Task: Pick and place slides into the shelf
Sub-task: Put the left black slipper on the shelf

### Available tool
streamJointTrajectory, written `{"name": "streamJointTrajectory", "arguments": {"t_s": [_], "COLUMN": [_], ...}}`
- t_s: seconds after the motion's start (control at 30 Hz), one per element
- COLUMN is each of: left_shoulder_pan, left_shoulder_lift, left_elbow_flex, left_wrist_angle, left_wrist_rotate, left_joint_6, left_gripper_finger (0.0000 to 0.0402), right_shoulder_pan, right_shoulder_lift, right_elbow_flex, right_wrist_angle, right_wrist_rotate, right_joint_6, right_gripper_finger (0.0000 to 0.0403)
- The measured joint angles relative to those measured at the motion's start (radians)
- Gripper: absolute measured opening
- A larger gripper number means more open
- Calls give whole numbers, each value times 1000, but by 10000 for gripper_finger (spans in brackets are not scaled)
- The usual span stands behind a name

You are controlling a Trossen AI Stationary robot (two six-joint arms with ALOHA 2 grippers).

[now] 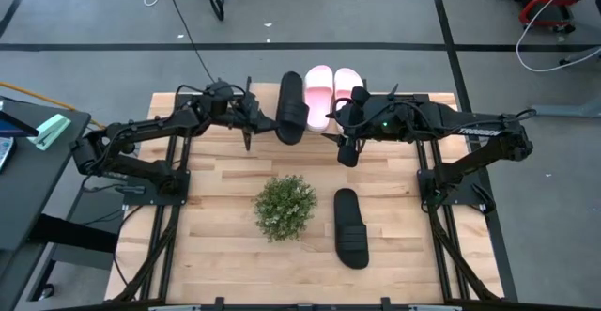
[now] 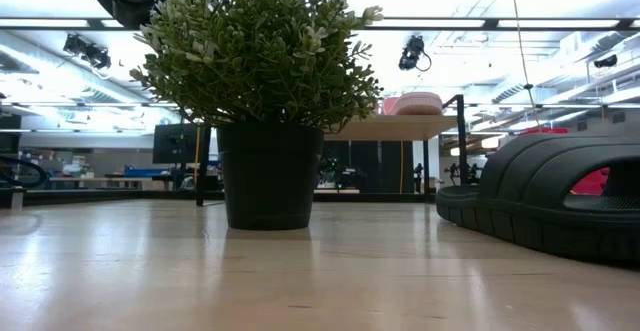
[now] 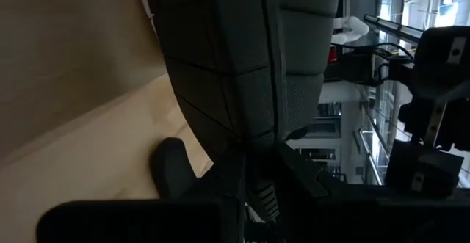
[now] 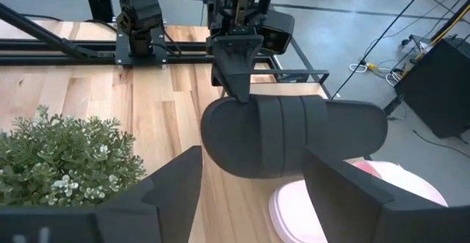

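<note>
My left gripper is shut on one black slide, which lies lengthwise beside the two pink-and-white slides at the table's far edge. Those two sit on the shelf, where they show in the low view as pink slides. The right wrist view shows the held black slide just above a pink slide. My right gripper hangs open just right of the held slide and touches nothing. The second black slide lies flat on the tabletop, near right. My left gripper pinches the black slide between its two fingers at the slide's long left edge, toward its near end. The fingers come level from the table's left, across the slide. The slide is held about level. Whether it touches the shelf board I cannot tell.
A potted green plant stands mid-table and fills the middle of the low view as the plant. Black arm frames run along both sides of the table. Bare wood lies between the plant and the far edge.
</note>
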Motion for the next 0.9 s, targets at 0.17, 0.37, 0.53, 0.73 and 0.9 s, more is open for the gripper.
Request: {"name": "streamJointTrajectory", "arguments": {"t_s": [0.17,0.37,0.53,0.73,0.9], "left_shoulder_pan": [-18,-42,-44,-44,-44], "left_shoulder_lift": [0,0,10,10,9], "left_elbow_flex": [0,0,0,0,1], "left_wrist_angle": [-4,-33,-42,-41,-83], "left_wrist_rotate": [-4,-32,-44,-61,-64], "left_joint_6": [-1,0,0,1,8], "left_gripper_finger": [52,52,52,52,59], "right_shoulder_pan": [0,0,0,0,0], "right_shoulder_lift": [0,0,0,0,0], "right_elbow_flex": [0,0,0,0,0], "right_wrist_angle": [0,0,0,0,0], "right_wrist_rotate": [0,0,0,0,0], "right_joint_6": [0,0,0,0,2], "right_gripper_finger": [240,240,240,240,240]}}
